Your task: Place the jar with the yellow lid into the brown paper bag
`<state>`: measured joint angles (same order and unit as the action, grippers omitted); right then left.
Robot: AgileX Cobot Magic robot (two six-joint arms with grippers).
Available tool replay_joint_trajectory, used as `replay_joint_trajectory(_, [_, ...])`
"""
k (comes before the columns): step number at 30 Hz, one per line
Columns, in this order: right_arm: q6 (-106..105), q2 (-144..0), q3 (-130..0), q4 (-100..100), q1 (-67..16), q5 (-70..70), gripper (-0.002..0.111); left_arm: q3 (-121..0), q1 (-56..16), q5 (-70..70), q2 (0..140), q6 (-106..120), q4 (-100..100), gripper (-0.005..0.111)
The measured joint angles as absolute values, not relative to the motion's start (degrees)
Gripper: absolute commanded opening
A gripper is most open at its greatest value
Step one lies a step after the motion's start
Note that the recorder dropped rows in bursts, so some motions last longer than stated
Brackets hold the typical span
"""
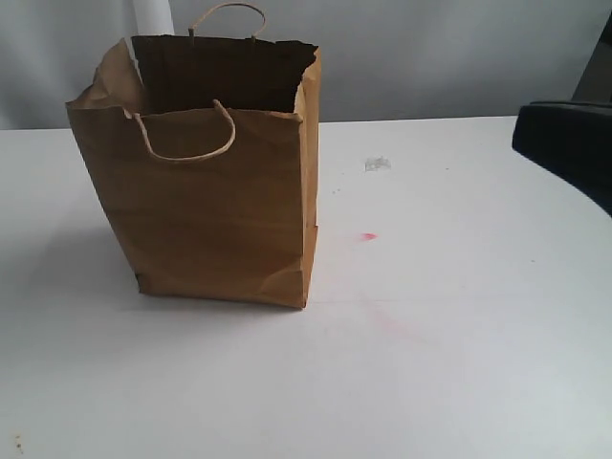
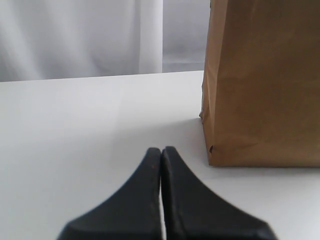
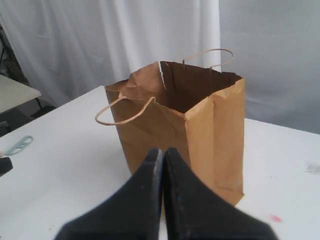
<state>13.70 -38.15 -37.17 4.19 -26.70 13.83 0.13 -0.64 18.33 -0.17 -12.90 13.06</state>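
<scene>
I can't find the yellow-lidded jar in any view. It may be down in the brown paper bag (image 1: 206, 210), but the interior's too dark to tell. The bag stands upright, mouth up, on the left half of the bench (image 1: 459, 335) near the far edge. Left gripper (image 2: 161, 152) sits low, near its base corner, jaws pressed together, empty. Right gripper (image 3: 162, 155) is also closed on nothing, higher, facing the mouth. There's open room toward the front and right edges.

We see 1 paper bag (image 1: 210, 210) w/ 2 handles: front handle (image 1: 186, 159) & back handle (image 1: 229, 5). We count 1 white table (image 1: 459, 335), 1 red spot (image 1: 368, 236) & 1 small teal thing (image 3: 19, 145). 2 grippers: left gripper (image 2: 161, 150), right gripper (image 3: 161, 151).
</scene>
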Motion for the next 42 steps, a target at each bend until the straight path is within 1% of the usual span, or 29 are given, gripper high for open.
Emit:
replay_joint_trajectory(5, [13.5, -37.58, -37.08, 10.61, -26.58, 14.31, 0.0, 0.13, -0.64, 18.33, -0.17, -12.9, 13.06, 0.001])
replay_joint_trajectory(8, [13.5, -35.19, -35.22, 12.42, -25.09, 13.3, 0.0, 0.13, -0.64, 18.33, -0.17, -12.9, 13.06, 0.001])
replay_joint_trajectory(18, [13.5, -20.01, -18.71, 16.71, -18.46, 3.25, 0.0, 0.13, -0.64, 18.33, -0.17, -12.9, 13.06, 0.001])
replay_joint_trajectory(28, [14.26, -6.7, -6.19, 16.11, -15.75, 1.33, 0.0, 0.13, -0.64, 18.33, -0.17, -12.9, 13.06, 0.001])
replay_joint_trajectory(32, [14.76, -4.51, -2.83, 13.71, -15.75, 1.2, 0.0, 0.13, -0.64, 18.33, -0.17, -12.9, 13.06, 0.001])
replay_joint_trajectory(35, [15.37, -4.25, -0.47, 8.13, -15.75, 1.2, 0.0, 0.13, -0.64, 18.33, -0.17, -12.9, 13.06, 0.001])
replay_joint_trajectory(42, [15.97, -4.25, -0.2, 5.66, -15.75, 1.2, 0.0, 0.13, -0.64, 18.33, -0.17, -12.9, 13.06, 0.001])
